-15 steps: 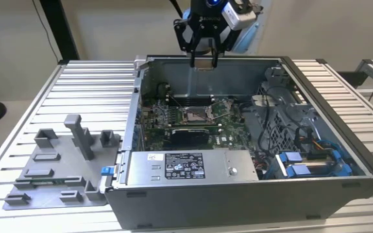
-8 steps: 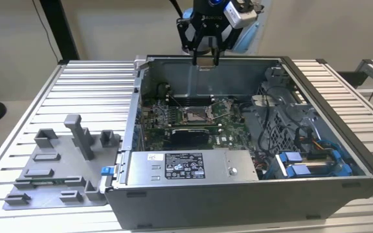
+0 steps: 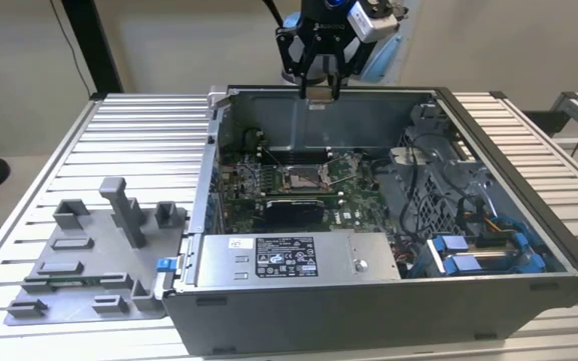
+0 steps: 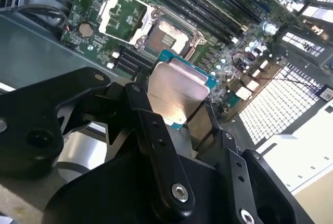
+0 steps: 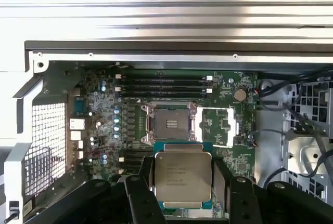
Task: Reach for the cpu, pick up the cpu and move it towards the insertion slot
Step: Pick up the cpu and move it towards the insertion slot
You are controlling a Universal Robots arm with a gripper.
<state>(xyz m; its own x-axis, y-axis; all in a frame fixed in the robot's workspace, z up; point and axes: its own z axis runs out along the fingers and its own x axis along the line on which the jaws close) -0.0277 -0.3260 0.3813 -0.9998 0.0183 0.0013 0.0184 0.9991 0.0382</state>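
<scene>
Open air lies between the claw (image 3: 320,92) and the insertion slot (image 3: 302,178), ringed by case walls (image 3: 369,120).

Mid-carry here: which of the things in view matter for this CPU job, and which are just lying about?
Part of the job:
- cpu, clamped in the gripper, held above the open case
- insertion slot, empty, on the green motherboard

Just lying about:
- grey fixture blocks on the table at the exterior view's left
- memory stick in that fixture
- power supply
- blue drive bays
</scene>
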